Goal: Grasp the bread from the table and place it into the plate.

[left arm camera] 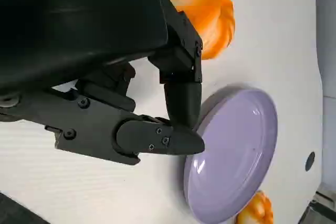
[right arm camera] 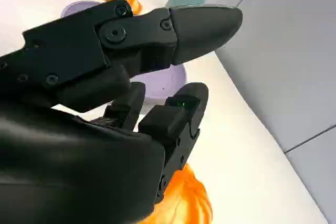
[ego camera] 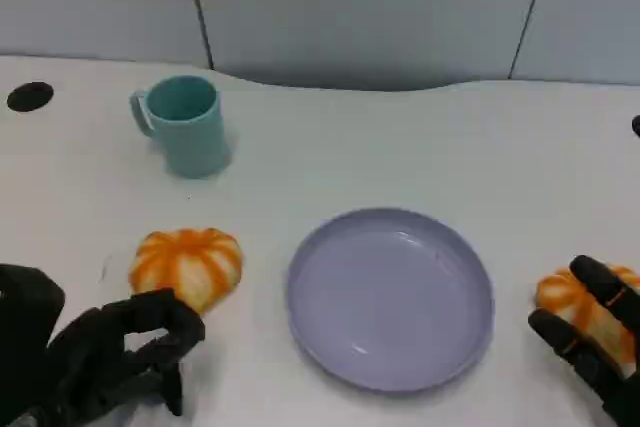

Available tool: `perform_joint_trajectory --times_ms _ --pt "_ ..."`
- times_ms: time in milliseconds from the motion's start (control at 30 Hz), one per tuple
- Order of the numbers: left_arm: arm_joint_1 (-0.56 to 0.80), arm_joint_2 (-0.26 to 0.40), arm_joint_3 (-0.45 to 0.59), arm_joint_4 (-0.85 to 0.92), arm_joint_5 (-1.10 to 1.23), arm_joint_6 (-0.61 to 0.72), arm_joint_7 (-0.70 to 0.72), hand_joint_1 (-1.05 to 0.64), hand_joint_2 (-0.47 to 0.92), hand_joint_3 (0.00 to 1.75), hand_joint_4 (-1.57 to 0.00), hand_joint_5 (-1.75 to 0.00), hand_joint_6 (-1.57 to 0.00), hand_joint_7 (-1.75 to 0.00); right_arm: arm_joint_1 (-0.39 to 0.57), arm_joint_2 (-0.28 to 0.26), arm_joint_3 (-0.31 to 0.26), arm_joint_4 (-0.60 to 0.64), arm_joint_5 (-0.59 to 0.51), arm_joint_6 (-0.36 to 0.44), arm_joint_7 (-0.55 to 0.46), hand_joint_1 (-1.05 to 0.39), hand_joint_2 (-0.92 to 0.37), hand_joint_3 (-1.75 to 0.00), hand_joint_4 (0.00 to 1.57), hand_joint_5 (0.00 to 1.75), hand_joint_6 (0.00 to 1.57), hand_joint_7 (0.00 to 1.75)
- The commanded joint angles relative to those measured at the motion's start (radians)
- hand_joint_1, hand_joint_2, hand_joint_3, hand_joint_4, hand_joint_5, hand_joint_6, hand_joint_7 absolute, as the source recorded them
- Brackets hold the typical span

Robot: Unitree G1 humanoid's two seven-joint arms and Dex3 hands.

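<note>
Where right hand (ego camera: 595, 332) reaches, bread (ego camera: 572, 304) seemingly beneath

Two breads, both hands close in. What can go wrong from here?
1. The right hand lies over the right bread at the frame's edge; its hold looks unsettled, so the bread might slip on lifting.
2. The left hand sits beside the left bread without holding it; closing now might push it away.
3. The plate lies between both breads, so two placements at once might collide.
</note>
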Motion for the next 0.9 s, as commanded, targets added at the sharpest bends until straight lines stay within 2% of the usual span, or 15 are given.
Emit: perform_joint_trajectory --times_ms 33,233,333,433,600,700,800,833,900 --pt "0.022 0.012 -0.013 0.033 0.021 -0.006 -0.005 -0.58 0.92 0.24 -0.64 -1.75 -0.52 -1.53 -0.005 -0.007 -0.01 -0.002 0.008 -0.002 -0.003 -0.36 -0.92 -0.23 0.43 0.9 0.8 0.08" --pt "0.031 0.007 -0.008 0.024 0.018 -0.015 0.011 -0.58 0.92 0.22 -0.65 -1.75 -0.55 -1.5 0.0 -0.008 -0.004 -0.005 0.002 -0.005 0.001 -0.36 -0.92 -0.25 0.42 0.89 0.79 0.07" --pt "0.042 0.008 -0.014 0.034 0.051 -0.119 0.014 -0.61 0.92 0.25 -0.63 -1.74 -0.54 -1.48 -0.001 -0.005 -0.002 -0.008 -0.001 -0.002 -0.009 -0.37 -0.92 -0.24 0.43 0.9 0.8 0.07" --pt "0.058 0.011 -0.023 0.037 0.103 -0.25 0.034 -0.65 0.92 0.29 -0.6 -1.74 -0.53 -1.45 0.0 -0.006 -0.002 -0.005 0.0 -0.006 -0.003 -0.37 -0.92 -0.24 0.42 0.89 0.79 0.07" --pt "0.083 -0.006 0.0 0.012 0.109 -0.546 0.035 -0.68 0.92 0.29 -0.53 -1.72 -0.5 -1.34 -0.001 -0.005 0.0 -0.003 0.002 -0.008 0.005 -0.36 -0.92 -0.25 0.42 0.9 0.79 0.07" --pt "0.068 0.034 -0.018 0.013 0.198 -0.736 0.053 -0.62 0.92 0.28 -0.37 -1.63 -0.3 -1.35 -0.003 0.0 0.0 -0.006 0.002 -0.004 -0.006 -0.36 -0.92 -0.24 0.43 0.9 0.8 0.07" --pt "0.044 0.078 -0.033 0.029 0.359 -0.908 0.135 -0.63 0.92 0.22 -0.27 -1.53 -0.3 -1.05 -0.002 0.003 0.005 -0.007 -0.003 -0.008 -0.005 -0.36 -0.92 -0.25 0.42 0.9 0.79 0.07" --pt "0.038 0.09 -0.035 0.033 0.409 -0.952 0.168 -0.65 0.92 0.2 -0.22 -1.47 -0.32 -0.87 -0.002 0.003 0.007 -0.007 -0.005 -0.011 -0.004 -0.36 -0.92 -0.25 0.42 0.9 0.79 0.06" --pt "0.027 0.111 -0.036 0.037 0.503 -1.025 0.238 -0.65 0.92 0.18 -0.19 -1.44 -0.34 -0.76 0.0 0.006 0.01 -0.012 -0.009 -0.012 -0.007 -0.36 -0.92 -0.26 0.42 0.9 0.79 0.06"
